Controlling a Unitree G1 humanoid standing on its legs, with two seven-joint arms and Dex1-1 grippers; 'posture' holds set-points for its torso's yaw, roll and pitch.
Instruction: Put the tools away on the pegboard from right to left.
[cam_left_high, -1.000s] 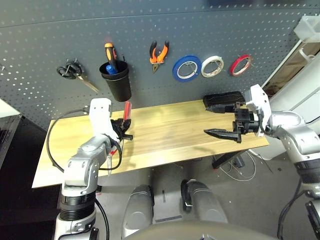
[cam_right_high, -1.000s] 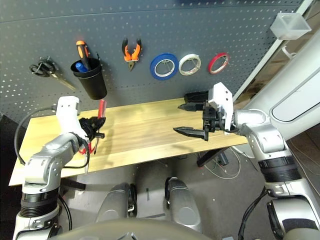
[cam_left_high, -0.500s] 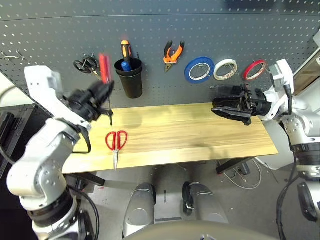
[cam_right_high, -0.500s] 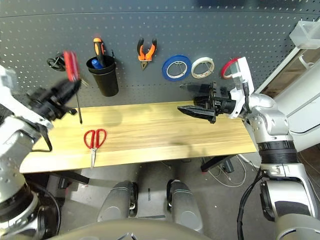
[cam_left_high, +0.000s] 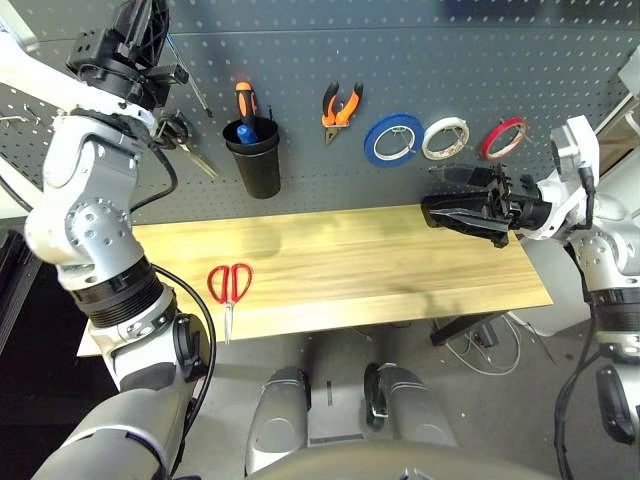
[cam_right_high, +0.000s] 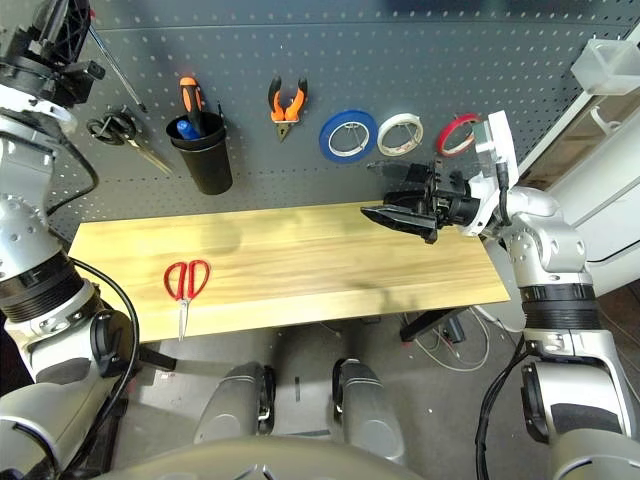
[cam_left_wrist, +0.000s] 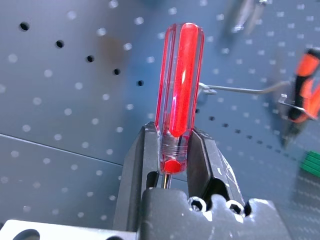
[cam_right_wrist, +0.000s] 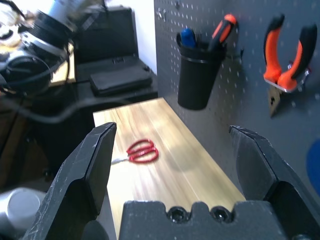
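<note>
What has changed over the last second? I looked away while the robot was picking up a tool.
The left hand, shut on the red-handled screwdriver, lifted it off the table up to the pegboard. The right hand, open and empty, swung up slightly nearer the board. The red-handled scissors lie on the table; the hung tools are unchanged.

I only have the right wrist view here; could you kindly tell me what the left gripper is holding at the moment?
Observer: The left gripper is shut on the red-handled screwdriver, up at the pegboard.
Operator: Thank you. Which tools already hang there?
Observer: The red tape ring hangs at the right end; the pliers too.
Operator: And my right gripper?
Observer: The right gripper is open, holding nothing, above the table.
</note>
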